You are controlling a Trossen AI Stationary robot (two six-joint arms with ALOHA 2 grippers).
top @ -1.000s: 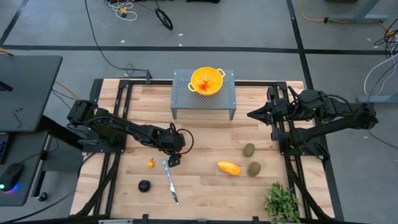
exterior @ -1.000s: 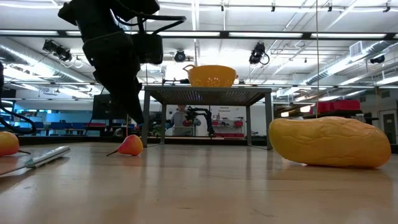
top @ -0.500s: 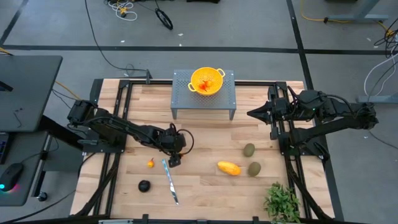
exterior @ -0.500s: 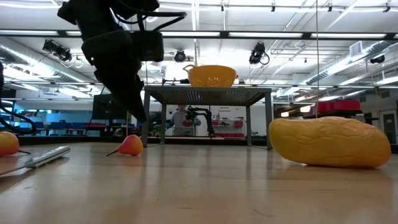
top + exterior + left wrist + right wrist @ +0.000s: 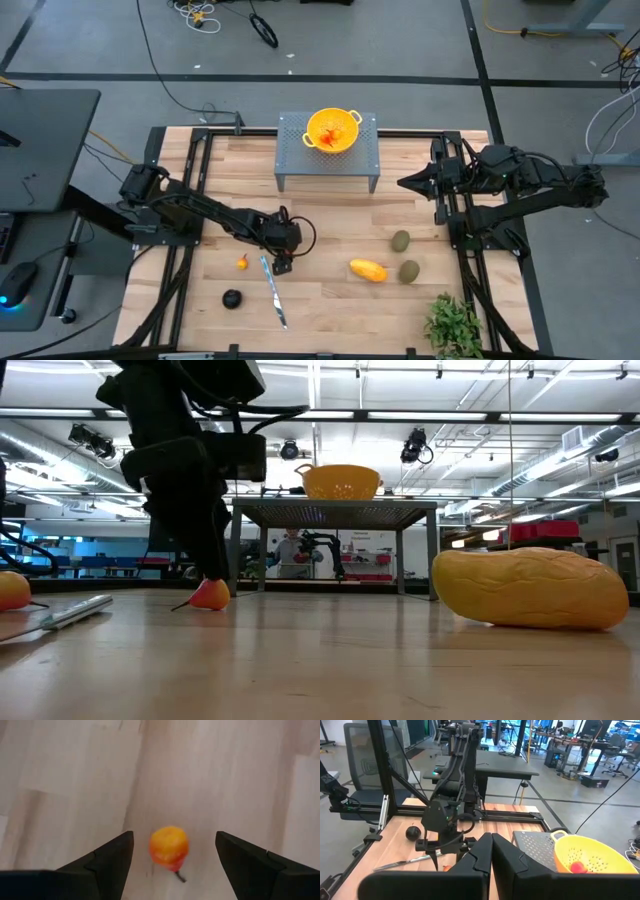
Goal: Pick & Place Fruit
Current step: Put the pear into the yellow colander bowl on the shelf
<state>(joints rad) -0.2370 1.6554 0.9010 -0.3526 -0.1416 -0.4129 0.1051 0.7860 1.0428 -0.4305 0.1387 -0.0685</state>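
Observation:
A small orange-red fruit (image 5: 169,847) lies on the wooden table, right under my left gripper (image 5: 175,836). That gripper is open, with one finger on each side of the fruit and a gap to both. In the low view this fruit (image 5: 210,595) shows below the left gripper (image 5: 212,572); in the high view the left gripper (image 5: 283,264) hides it. A second small orange fruit (image 5: 242,263) lies to its left. My right gripper (image 5: 405,184) is shut and held up over the table's right side.
A silver knife (image 5: 273,290) and a dark round fruit (image 5: 232,298) lie near the left gripper. A yellow-orange oblong (image 5: 368,270) and two green ovals (image 5: 401,240) (image 5: 409,271) lie to the right. A yellow colander (image 5: 333,130) sits on a metal stand (image 5: 290,160) at the far side. A plant (image 5: 455,325) stands near right.
My left gripper has come down toward the small orange-red fruit, shifting a little toward the table's near right, and has stayed open. The fruit has not moved.

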